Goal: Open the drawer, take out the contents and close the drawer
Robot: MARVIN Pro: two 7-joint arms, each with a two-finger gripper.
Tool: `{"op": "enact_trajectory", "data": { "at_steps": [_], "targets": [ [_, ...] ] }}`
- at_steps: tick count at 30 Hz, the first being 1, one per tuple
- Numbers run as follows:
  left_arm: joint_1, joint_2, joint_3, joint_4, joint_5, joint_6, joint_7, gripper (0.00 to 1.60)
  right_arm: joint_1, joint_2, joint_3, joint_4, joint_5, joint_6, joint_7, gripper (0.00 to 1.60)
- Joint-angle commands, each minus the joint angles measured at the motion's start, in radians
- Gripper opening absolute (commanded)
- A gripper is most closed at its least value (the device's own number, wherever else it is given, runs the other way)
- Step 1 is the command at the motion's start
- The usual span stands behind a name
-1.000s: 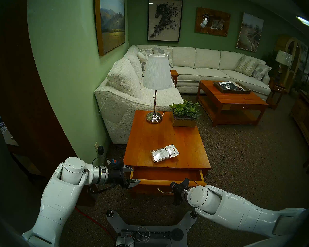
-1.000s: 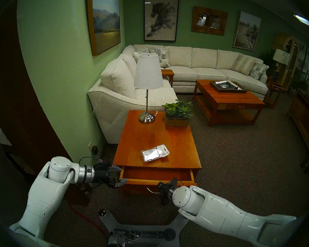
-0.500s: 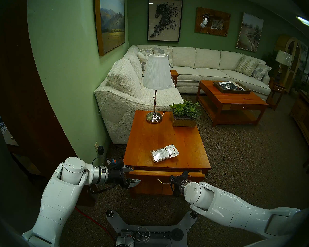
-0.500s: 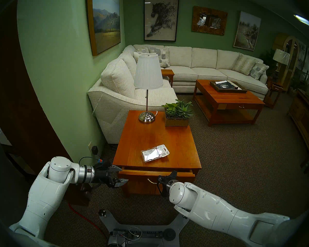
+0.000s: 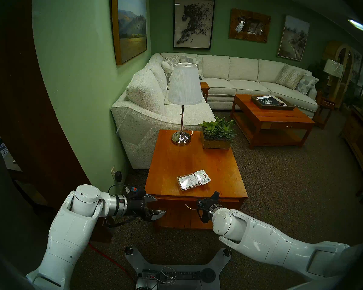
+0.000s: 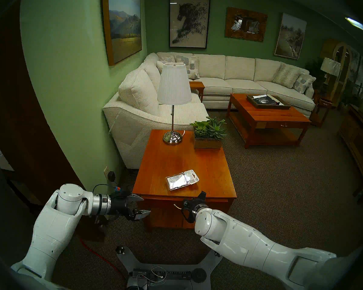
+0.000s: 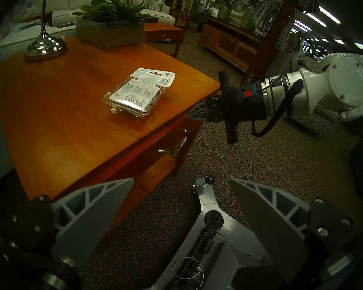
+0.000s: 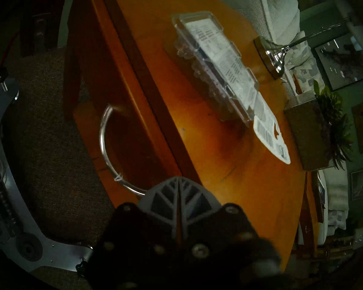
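Observation:
The drawer (image 5: 172,208) sits pushed in flush under the top of the orange-brown side table (image 5: 224,178), and its curved silver handle (image 5: 190,207) hangs on its front. My right gripper (image 5: 199,203) is shut and empty. Its tip (image 8: 178,178) rests against the drawer front (image 8: 130,136) by the right end of the handle (image 8: 105,153). The clear blister pack (image 5: 193,179) lies flat on the table top near the front edge, and also shows in the left wrist view (image 7: 138,90). My left gripper (image 5: 160,205) is open and empty at the table's front left corner.
A lamp (image 5: 183,103) and a planter of succulents (image 5: 217,136) stand at the back of the table. A pale sofa (image 5: 147,115) is behind it and the green wall is to its left. My base plate (image 5: 176,268) and a red cable (image 5: 105,256) are on the carpet below.
My right arm moved forward and pushed the drawer from open to fully in. The left arm and the blister pack have not moved.

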Motion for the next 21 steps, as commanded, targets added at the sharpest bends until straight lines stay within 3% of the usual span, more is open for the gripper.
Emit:
{"op": "enact_trajectory", "data": {
  "at_steps": [1, 14, 15, 21],
  "targets": [
    [-0.021, 0.001, -0.007, -0.024, -0.007, -0.001, -0.004, 1.6, -0.033, 0.071, 0.038, -0.125, 0.023, 0.041, -0.009, 0.0],
    [-0.022, 0.0, -0.007, -0.022, -0.006, -0.003, -0.004, 1.6, -0.146, 0.206, 0.078, -0.287, 0.132, 0.03, 0.033, 0.0],
    [-0.022, 0.0, -0.007, -0.022, -0.006, -0.002, -0.004, 1.6, -0.143, 0.199, 0.079, -0.265, 0.135, 0.016, 0.033, 0.0],
    [-0.021, 0.0, -0.007, -0.024, -0.006, -0.001, -0.005, 1.6, -0.175, 0.24, 0.097, -0.345, 0.16, 0.039, 0.025, 0.0]
  ]
}}
